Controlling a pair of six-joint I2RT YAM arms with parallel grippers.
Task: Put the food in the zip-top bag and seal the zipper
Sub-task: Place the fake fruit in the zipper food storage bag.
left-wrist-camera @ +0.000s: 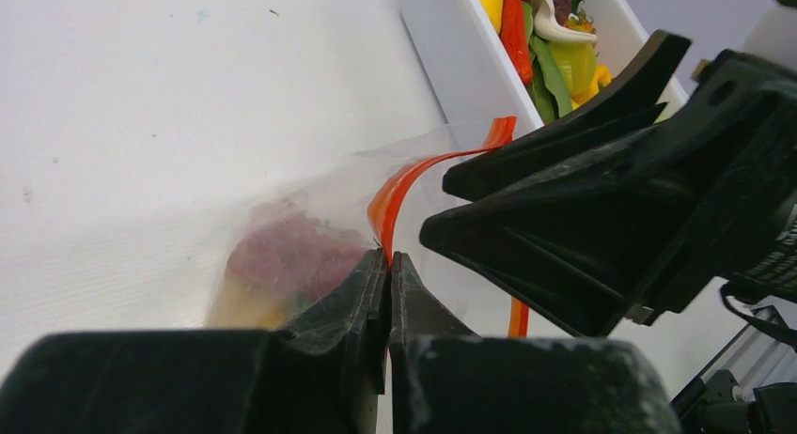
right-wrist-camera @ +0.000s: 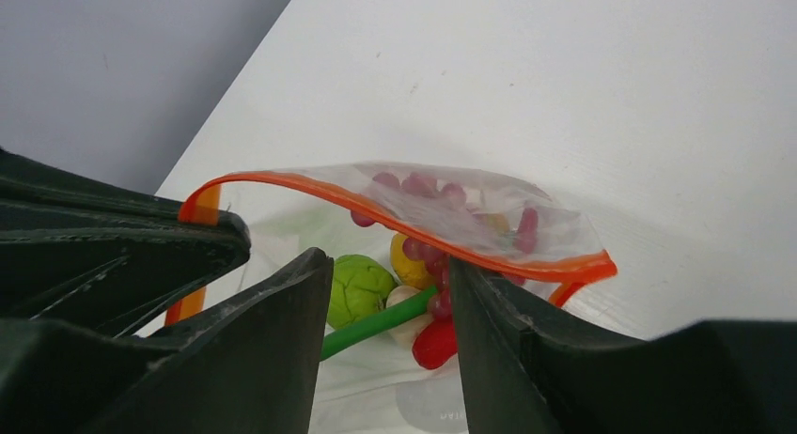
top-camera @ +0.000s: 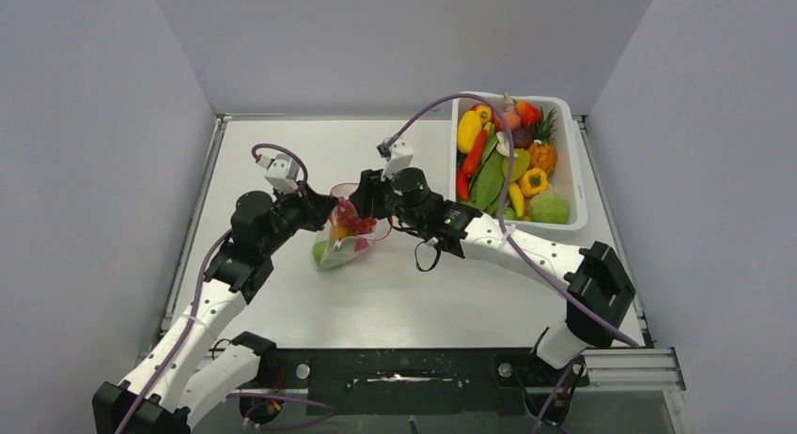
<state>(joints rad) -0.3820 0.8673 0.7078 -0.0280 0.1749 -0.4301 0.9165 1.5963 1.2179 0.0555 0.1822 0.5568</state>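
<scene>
The clear zip-top bag [top-camera: 331, 255] is held up at mid-table with its mouth open. Inside it, the right wrist view shows purple-red grapes [right-wrist-camera: 434, 257], a green leafy ball [right-wrist-camera: 360, 288], a yellow piece, a red piece and a green stalk. My left gripper [top-camera: 324, 209] is shut on the red-orange zipper [left-wrist-camera: 399, 185] at the bag's left end; its jaws [left-wrist-camera: 388, 257] pinch the strip. My right gripper [top-camera: 362, 197] is open and empty just above the bag's mouth [right-wrist-camera: 387, 279]. The zipper's far side [right-wrist-camera: 414, 229] arches behind its fingers.
A white rectangular tub [top-camera: 575, 171] stands at the back right, holding several more toy fruits and vegetables, among them a long red chili [top-camera: 473, 155]. Its wall also shows in the left wrist view [left-wrist-camera: 451, 58]. Grey walls close in both sides.
</scene>
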